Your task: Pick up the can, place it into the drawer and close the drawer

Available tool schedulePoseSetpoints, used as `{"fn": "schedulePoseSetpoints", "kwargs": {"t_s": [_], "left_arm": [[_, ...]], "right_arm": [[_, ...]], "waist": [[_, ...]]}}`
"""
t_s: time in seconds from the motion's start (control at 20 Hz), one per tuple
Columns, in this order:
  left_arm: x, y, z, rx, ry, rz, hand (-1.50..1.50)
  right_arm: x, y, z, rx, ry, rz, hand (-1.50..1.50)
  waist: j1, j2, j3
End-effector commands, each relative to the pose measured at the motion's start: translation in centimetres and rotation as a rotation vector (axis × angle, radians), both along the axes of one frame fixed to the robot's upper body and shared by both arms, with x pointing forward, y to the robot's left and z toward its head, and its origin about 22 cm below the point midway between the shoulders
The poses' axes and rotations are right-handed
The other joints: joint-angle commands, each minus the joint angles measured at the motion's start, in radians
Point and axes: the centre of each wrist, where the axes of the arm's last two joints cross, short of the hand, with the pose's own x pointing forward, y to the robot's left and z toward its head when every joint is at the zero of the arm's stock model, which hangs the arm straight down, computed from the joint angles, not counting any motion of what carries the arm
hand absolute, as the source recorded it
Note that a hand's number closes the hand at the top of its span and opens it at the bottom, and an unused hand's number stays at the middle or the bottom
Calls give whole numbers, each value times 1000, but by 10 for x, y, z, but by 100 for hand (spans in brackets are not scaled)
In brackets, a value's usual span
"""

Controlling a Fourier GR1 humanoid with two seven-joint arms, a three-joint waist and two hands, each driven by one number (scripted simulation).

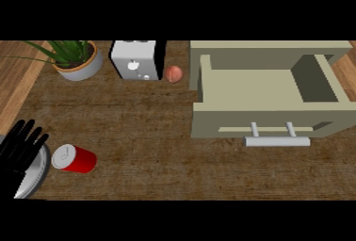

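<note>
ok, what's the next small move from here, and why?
Probably swing the left hand rightward to the red can and curl round it. The can stands upright on the counter, untouched, just beside that open hand. The drawer already stands open, and the right hand is out of view.

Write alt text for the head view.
A red can sits at the lower left of the counter, beside the robot's open left hand resting at the edge. An open drawer is at the right; a potted plant, toaster and small orange-pink object line the back.
</note>
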Motion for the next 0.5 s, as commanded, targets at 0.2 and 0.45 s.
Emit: {"fn": "schedulePoseSetpoints", "kwargs": {"t_s": [0.2,0.45], "left_arm": [[-6,10,-42,22,18,67,-150],[13,23,-85,17,17,102,-150]], "right_arm": [[-16,-1,9,2,11,14,-150],[-15,-19,14,-12,7,2,-150]], "waist": [[0,0,0],[-5,1,0]]}}
